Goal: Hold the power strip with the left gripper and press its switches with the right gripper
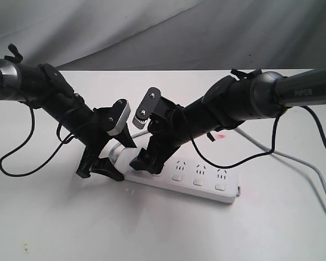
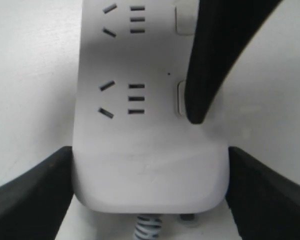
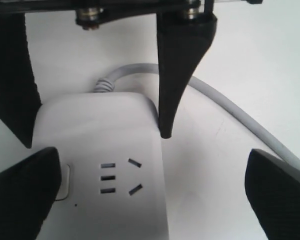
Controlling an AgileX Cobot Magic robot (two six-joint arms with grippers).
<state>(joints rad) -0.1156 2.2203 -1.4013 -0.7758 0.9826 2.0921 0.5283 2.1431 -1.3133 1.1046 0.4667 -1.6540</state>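
The white power strip (image 1: 198,176) lies flat on the table, its grey cord (image 1: 293,159) leaving the left end. My left gripper (image 1: 103,166) is shut on that cord end, and both black fingers (image 2: 32,192) touch the sides of the power strip (image 2: 140,160). My right gripper (image 1: 149,160) stands open over the strip beside it. One of its fingers (image 2: 210,60) has its tip down on the switch (image 2: 179,97) nearest the cord. Three more switches (image 1: 199,182) show in a row. In the right wrist view the right gripper (image 3: 152,160) straddles the strip's far edge, with one finger (image 3: 20,197) covering the switch (image 3: 65,181).
The cord (image 3: 230,107) curves across the table behind the strip and off to the right. A thin black cable (image 1: 22,163) loops on the table under the left arm. A grey cloth backdrop (image 1: 168,27) rises behind the white table (image 1: 152,228).
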